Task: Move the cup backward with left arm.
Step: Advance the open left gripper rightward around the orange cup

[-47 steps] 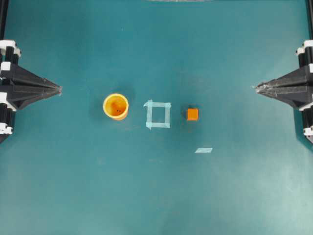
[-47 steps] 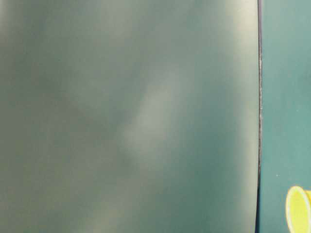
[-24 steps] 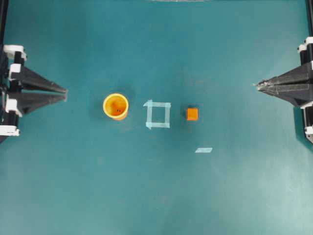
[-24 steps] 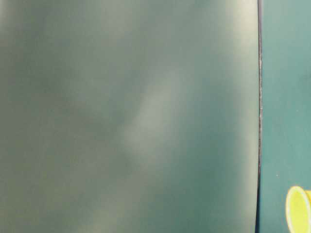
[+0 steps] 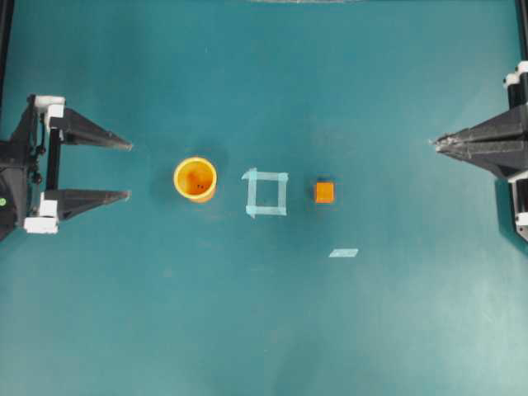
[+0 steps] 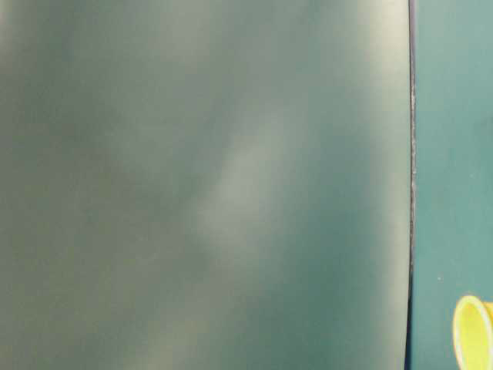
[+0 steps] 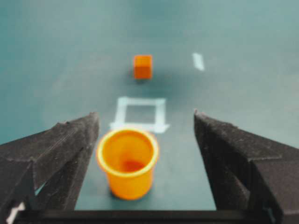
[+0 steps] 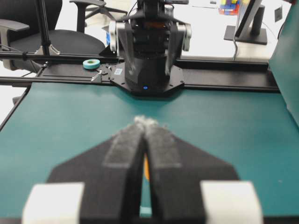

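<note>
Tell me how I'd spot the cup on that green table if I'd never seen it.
Start at the pale tape square near the middle of the green table. The cup stands upright just beside it, on the side of the open left hand. It is round, hollow and yellow-orange, unlike the smaller solid orange cube beyond the square.

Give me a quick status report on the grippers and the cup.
Left gripper open, short of the cup. Right gripper shut, parked. Cup upright, untouched. Path clear.
</note>
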`<state>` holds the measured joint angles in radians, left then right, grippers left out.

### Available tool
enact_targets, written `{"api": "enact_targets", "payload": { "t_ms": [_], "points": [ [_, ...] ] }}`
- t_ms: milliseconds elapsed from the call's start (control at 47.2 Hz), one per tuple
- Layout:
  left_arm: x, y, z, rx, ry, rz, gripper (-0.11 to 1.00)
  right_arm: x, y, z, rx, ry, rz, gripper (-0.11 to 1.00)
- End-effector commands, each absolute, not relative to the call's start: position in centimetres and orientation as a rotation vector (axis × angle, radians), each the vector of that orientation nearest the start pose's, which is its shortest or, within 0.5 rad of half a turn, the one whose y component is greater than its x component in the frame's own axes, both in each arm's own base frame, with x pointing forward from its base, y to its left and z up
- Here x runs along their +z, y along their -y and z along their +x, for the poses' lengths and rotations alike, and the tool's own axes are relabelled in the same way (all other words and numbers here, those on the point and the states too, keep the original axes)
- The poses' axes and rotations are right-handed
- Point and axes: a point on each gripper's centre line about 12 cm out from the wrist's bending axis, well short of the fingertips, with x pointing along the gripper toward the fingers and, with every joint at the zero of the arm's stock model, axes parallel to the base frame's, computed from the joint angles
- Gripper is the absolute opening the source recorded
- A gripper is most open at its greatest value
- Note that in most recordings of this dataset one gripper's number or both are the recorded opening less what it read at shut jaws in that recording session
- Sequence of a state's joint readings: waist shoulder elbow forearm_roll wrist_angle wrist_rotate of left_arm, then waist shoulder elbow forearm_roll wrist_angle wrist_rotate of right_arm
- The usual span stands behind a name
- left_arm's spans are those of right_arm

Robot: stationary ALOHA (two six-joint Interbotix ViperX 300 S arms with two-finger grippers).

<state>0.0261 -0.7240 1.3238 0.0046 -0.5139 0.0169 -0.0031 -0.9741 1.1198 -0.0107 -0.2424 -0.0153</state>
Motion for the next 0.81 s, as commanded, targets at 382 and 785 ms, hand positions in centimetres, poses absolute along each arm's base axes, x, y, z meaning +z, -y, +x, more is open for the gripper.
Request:
{"api": "enact_targets", "payload": {
  "t_ms": [382, 785],
  "points": [
    [16.4, -1.8, 23.7, 0.074, -0.175, -0.001, 0.79, 32.7, 0.0, 19.9, -0.002, 0.107, -0.043, 0.00],
    [12.2, -0.9, 26.6, 0.033, -0.273, -0.004, 0.79, 33.9, 0.0, 19.1, -0.003, 0.153, -0.043, 0.00]
  ]
}}
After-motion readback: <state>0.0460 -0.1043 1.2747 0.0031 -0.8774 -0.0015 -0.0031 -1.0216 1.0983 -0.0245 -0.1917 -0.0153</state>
